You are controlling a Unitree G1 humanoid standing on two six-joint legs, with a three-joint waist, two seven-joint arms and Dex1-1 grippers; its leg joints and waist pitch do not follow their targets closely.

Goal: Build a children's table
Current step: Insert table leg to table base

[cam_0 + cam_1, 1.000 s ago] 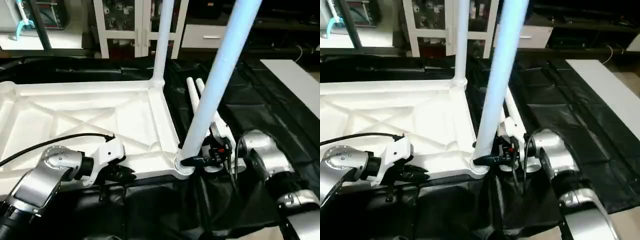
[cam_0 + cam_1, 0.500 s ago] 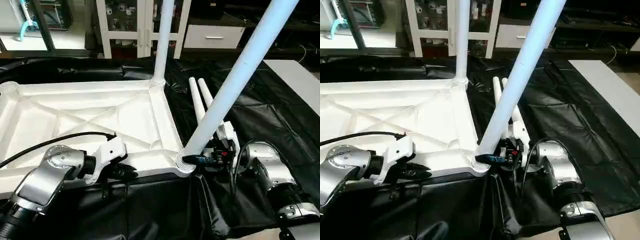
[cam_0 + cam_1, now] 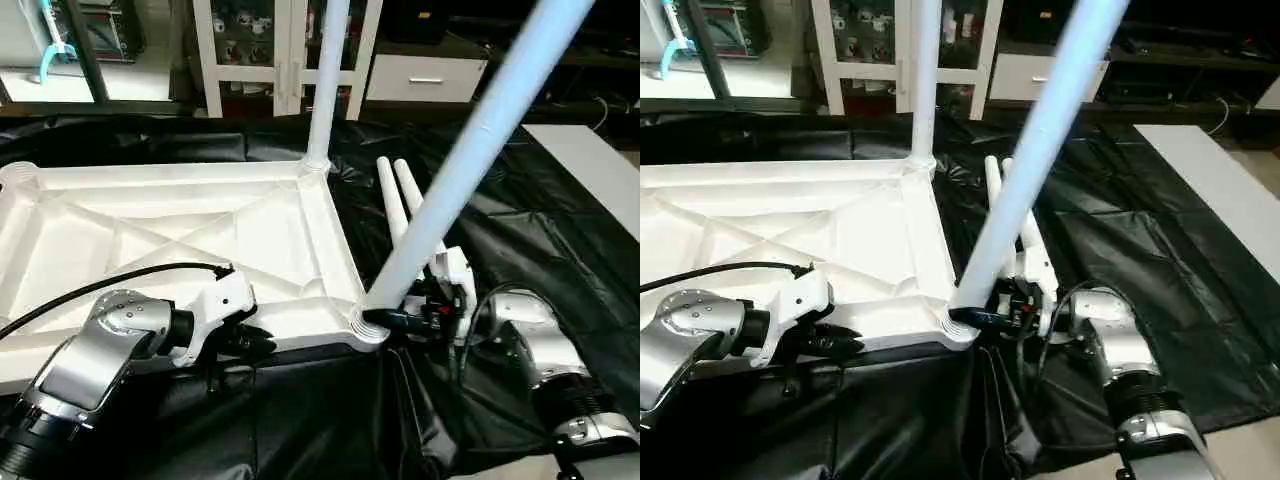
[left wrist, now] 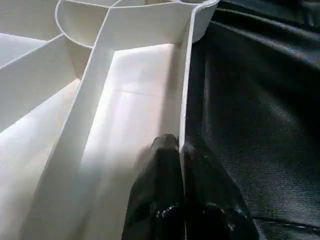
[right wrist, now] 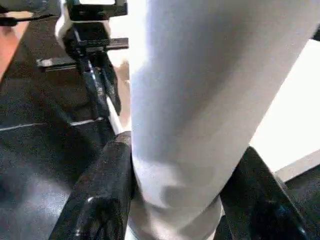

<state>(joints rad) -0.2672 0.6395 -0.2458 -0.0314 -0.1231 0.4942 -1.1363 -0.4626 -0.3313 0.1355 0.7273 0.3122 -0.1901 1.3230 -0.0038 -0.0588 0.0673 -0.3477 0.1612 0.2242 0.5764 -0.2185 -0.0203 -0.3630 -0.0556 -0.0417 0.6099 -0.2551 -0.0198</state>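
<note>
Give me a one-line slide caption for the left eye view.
Right gripper clamps a tilted leg at the tabletop corner socket; left gripper pinches the near rim.

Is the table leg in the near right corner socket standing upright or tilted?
Tilted. The leg leans to the right from its corner socket, while the far leg stands straight. The right claw grips its base.

Black sheet carries upturned tabletop, two loose legs.

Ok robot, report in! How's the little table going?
Left end effector pinching tabletop rim. Right end effector clamped on tilted leg at near corner socket. Far leg upright. Two legs lying on black sheet.
</note>
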